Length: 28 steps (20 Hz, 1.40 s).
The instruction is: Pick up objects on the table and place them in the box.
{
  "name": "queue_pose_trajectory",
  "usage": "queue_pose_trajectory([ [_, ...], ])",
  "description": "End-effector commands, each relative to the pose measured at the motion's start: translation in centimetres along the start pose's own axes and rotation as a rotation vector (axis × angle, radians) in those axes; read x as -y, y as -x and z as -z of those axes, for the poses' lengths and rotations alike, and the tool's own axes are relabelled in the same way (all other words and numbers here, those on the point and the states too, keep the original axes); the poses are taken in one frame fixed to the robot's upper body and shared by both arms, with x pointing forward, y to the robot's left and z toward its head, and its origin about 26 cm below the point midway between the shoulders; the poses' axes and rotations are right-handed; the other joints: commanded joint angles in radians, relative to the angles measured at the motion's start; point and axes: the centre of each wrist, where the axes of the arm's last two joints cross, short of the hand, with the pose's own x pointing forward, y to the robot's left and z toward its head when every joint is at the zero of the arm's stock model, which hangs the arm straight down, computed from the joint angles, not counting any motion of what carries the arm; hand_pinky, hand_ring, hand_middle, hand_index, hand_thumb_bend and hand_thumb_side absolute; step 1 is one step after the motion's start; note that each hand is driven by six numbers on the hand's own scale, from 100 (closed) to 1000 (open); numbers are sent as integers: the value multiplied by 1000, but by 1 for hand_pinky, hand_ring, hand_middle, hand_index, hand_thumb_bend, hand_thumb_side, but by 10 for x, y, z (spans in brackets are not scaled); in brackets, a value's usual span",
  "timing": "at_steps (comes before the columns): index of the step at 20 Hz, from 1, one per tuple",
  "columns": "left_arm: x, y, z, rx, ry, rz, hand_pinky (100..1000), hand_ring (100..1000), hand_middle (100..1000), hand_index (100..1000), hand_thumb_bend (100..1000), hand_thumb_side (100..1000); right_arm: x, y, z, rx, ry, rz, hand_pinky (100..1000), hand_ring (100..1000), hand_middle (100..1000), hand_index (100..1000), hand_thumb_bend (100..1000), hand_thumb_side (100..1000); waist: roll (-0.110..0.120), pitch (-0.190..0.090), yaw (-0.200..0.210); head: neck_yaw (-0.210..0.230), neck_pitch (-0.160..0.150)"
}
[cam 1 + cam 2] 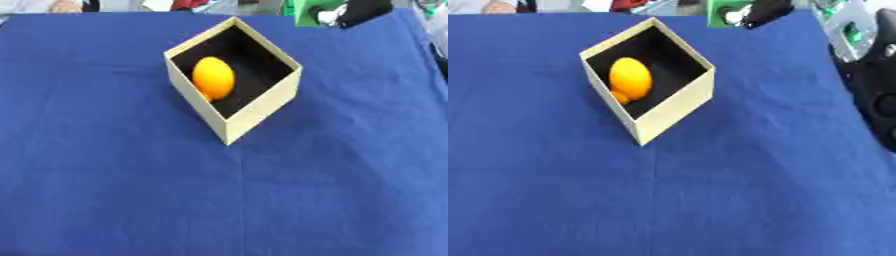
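Observation:
A beige cardboard box [255,112] with a dark inside stands on the blue cloth, turned with one corner toward me, a little behind the middle. Inside it lies a yellow-orange oval fruit [213,77]. A smaller orange thing [619,96] peeks out beneath it at the near-left wall. Black parts of my right arm or hand [877,95] show at the top of both views and at the right edge of the right eye view, to the right of the box and apart from it. My left hand shows in neither view.
The blue cloth [131,190] covers the whole table. At the far edge are a green block held in my black right gripper and, further right, grey-green equipment [846,30].

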Motion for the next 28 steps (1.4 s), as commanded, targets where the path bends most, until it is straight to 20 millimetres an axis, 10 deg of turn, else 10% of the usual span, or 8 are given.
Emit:
queue_pose_trajectory([
  [1, -1, -7, 8, 36, 4, -10, 888, 549, 625, 677, 287, 902, 17, -13, 4, 31, 33, -18, 890, 926, 842, 884, 100, 654, -3, -22, 5, 4, 12],
  [28, 3, -10, 13, 38, -5, -31, 892, 548, 626, 676, 285, 909, -25, -32, 30, 145, -191, 45, 898, 934, 877, 943, 100, 871, -32, -10, 22, -5, -1],
])
